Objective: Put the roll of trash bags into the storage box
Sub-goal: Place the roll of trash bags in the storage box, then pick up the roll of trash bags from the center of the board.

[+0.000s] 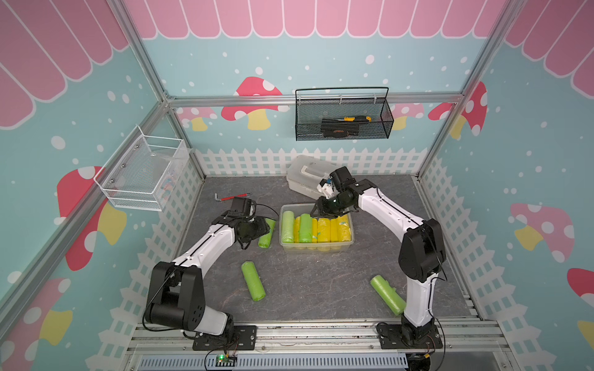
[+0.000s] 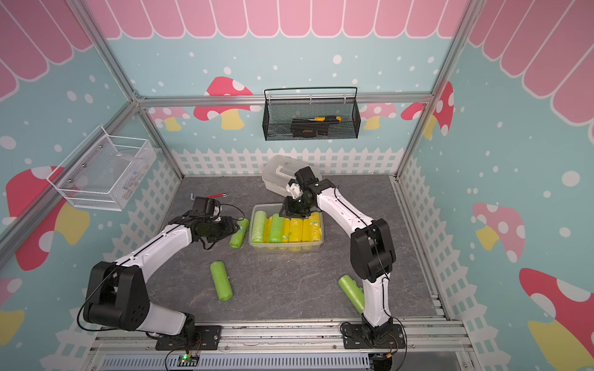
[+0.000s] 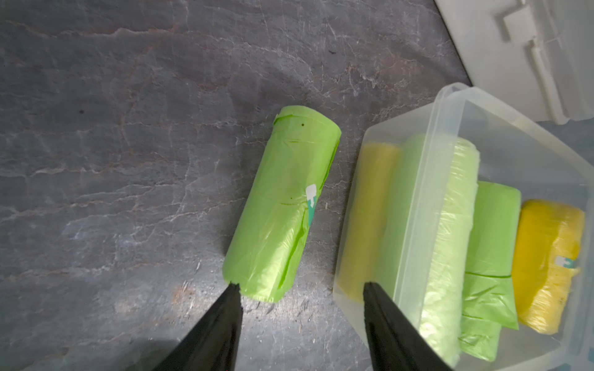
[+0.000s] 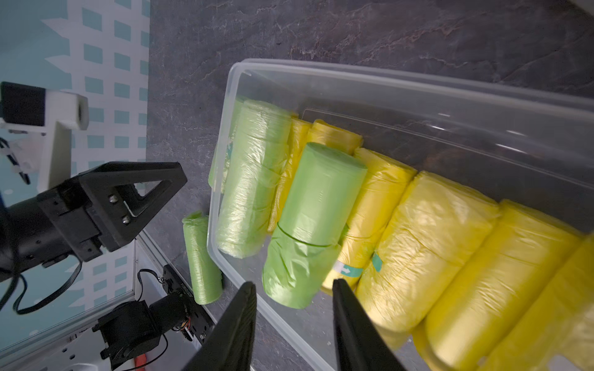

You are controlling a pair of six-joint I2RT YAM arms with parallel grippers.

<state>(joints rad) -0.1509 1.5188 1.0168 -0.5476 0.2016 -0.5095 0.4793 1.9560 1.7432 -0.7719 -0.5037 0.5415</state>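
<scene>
A green roll of trash bags (image 4: 316,205) lies slantwise on top of the yellow rolls (image 4: 450,250) packed side by side in the clear, round-cornered storage box (image 4: 385,83). The right pincer (image 4: 294,282) is poised at the roll's near end, its jaws apart and flanking the roll rather than clamped on it. On the dark, stone-veined counter (image 1: 321,282), a second green roll (image 3: 286,199) lies just beside the box's outer wall. The left pincer (image 3: 302,286) hovers there empty, black jaws spread, one tip near that roll's end. A third roll (image 1: 253,281) and a fourth roll (image 1: 387,294) lie well apart from the box, nearer the arms' bases. Each roll is a plump cylinder of thin, crinkled film with a small paper tab. They are likely light and soft enough to dent under a squeeze, with a slick skin that could slide between hard jaws. The loose outer flap might peel if snagged. The surest hold looks to be across the middle of the body, jaws on opposite sides of the round.
</scene>
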